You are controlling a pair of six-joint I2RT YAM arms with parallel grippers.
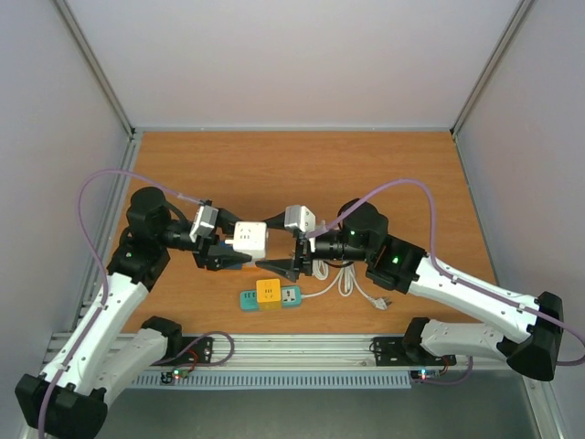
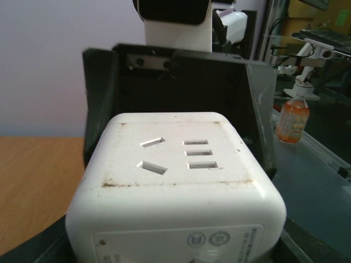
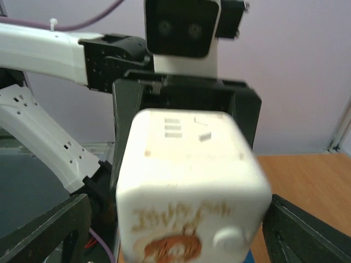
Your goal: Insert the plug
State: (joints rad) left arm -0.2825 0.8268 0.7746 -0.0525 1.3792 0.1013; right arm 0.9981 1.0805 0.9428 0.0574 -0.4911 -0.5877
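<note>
A white cube socket (image 1: 249, 240) hangs above the table, and my left gripper (image 1: 227, 249) is shut on it. The cube (image 2: 175, 181) fills the left wrist view, slotted face up. My right gripper (image 1: 285, 260) faces it from the right and is open. Its dark fingers (image 3: 49, 230) stand off both lower corners of the cube (image 3: 186, 186), not touching. A white cord (image 1: 345, 280) lies looped on the table under the right arm, and I can make out its plug. A teal power strip (image 1: 285, 298) with a yellow block (image 1: 267, 292) lies in front.
The two wrists meet over the middle of the wooden table (image 1: 384, 174). A metal rail (image 1: 292, 347) runs along the near edge, and pale walls close in the sides. An orange bottle (image 2: 292, 119) stands off the table.
</note>
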